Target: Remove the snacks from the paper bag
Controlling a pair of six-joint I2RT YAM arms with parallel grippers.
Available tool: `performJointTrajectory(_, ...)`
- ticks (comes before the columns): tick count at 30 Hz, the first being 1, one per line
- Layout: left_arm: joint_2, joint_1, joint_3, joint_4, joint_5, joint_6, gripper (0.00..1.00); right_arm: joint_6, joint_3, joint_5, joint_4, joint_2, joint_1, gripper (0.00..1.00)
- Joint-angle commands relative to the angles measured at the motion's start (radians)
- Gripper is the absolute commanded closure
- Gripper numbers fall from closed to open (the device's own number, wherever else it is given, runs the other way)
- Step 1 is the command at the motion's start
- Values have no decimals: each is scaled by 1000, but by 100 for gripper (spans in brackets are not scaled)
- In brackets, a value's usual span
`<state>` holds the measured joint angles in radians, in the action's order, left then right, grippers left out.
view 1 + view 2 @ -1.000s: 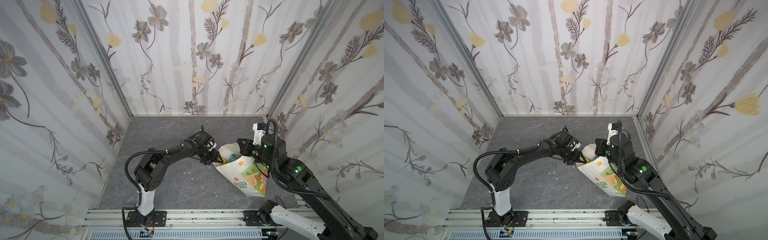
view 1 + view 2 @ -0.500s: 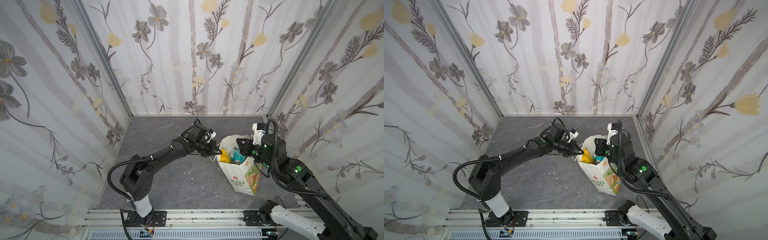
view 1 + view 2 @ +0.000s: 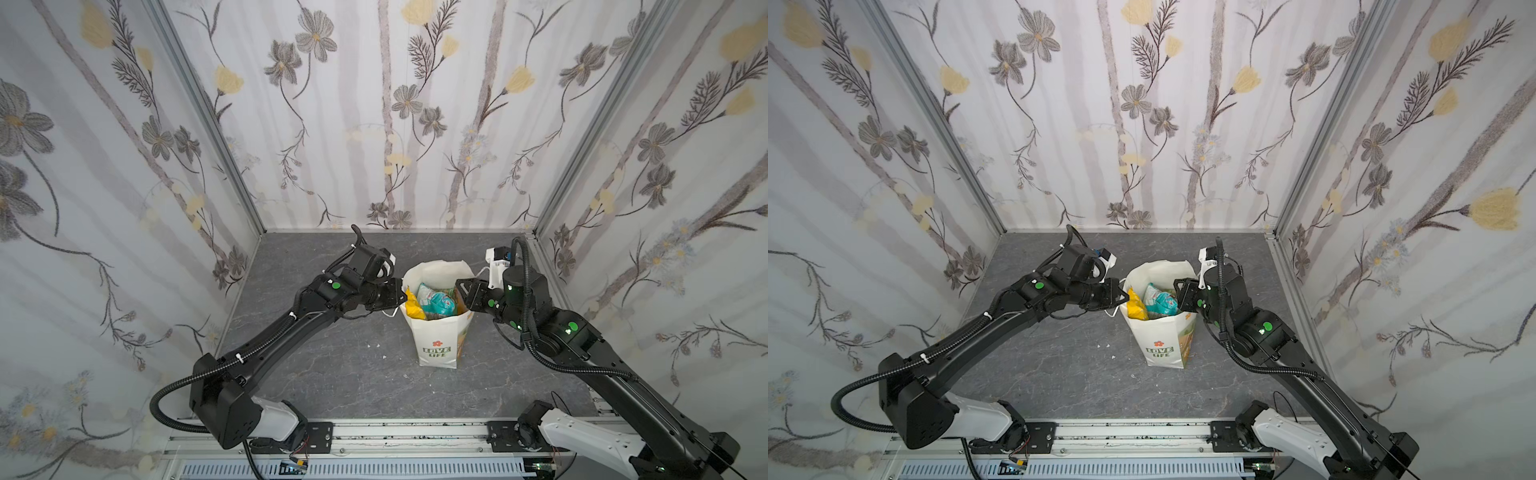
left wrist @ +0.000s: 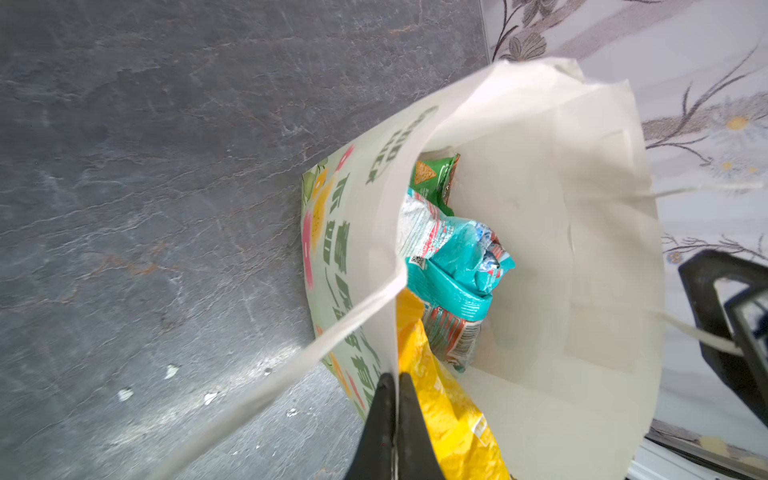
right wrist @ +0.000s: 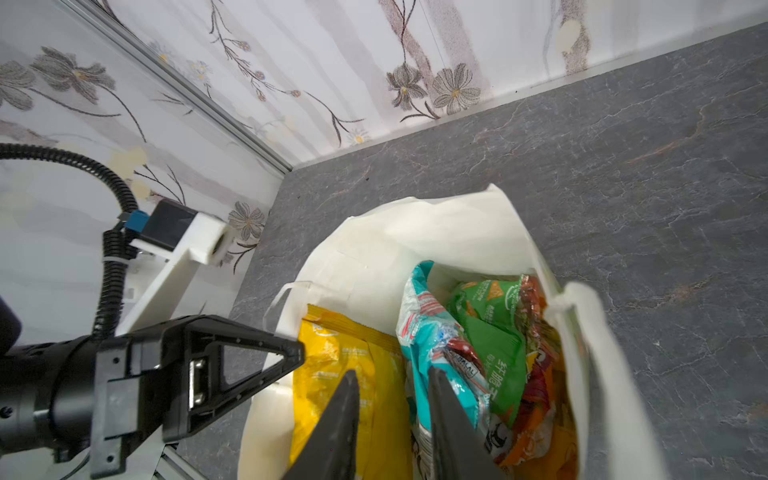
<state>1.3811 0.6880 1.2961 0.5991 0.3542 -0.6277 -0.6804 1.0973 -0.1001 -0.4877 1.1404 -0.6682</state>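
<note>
The white paper bag [image 3: 436, 345] [image 3: 1163, 345] stands upright, right of the table's middle, with its mouth open. Inside it are the snacks: a yellow pouch [image 3: 413, 308] [image 5: 332, 365], a teal packet [image 3: 436, 301] [image 4: 461, 266], a green one [image 5: 490, 328] and a red-orange one [image 5: 536, 374]. My left gripper [image 3: 401, 293] [image 4: 395, 380] is shut on the bag's left rim, with the paper pinched between its fingers. My right gripper [image 3: 459, 286] [image 5: 390, 372] hangs over the right side of the bag's mouth. It is open, its fingers above the yellow pouch and the teal packet, and holds nothing.
Flowered walls [image 3: 386, 124] close in the grey table [image 3: 332, 374] on three sides, the right one near the bag. A white cord handle [image 3: 390, 313] hangs off the bag's left side. Small white crumbs [image 3: 384, 357] lie on the table. A metal rail [image 3: 395, 432] runs along the front edge.
The bag has swung from leaning towards the left to upright. My left gripper closed on its left rim. My right gripper's jaws have spread apart.
</note>
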Motion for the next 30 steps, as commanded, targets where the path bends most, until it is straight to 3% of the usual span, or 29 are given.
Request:
performJointTrajectory(1, -47, -3, -5, 50, -88, 5, 100, -5, 4, -28, 24, 4, -1, 58)
performJointTrajectory(5, -77, -2, -27, 10, -71, 6, 100, 10, 15, -37, 16, 1, -1, 43)
performJointTrajectory(8, -52, -6, -28, 47, -127, 25, 100, 21, 22, -36, 6, 1, -1, 33)
performJointTrajectory(9, -49, -7, -31, 51, -135, 26, 97, 25, 25, -35, -4, -2, -2, 29)
performJointTrajectory(11, -49, -6, -35, 58, -160, 34, 72, 40, 20, -23, -26, -18, -1, 21)
performJointTrajectory(17, -107, -7, -4, 107, -259, 113, 46, 78, 13, 4, -106, -117, 7, 8)
performJointTrajectory(23, -117, -6, 73, 158, -305, 218, 48, 117, -17, 90, -111, -136, 44, 0)
performJointTrajectory(27, -117, 3, 93, 111, -137, 257, 48, 115, -49, 146, -110, -95, 96, 0)
performJointTrajectory(30, -117, 50, 118, 94, -110, 283, 44, 109, -54, 165, -113, -94, 136, 0)
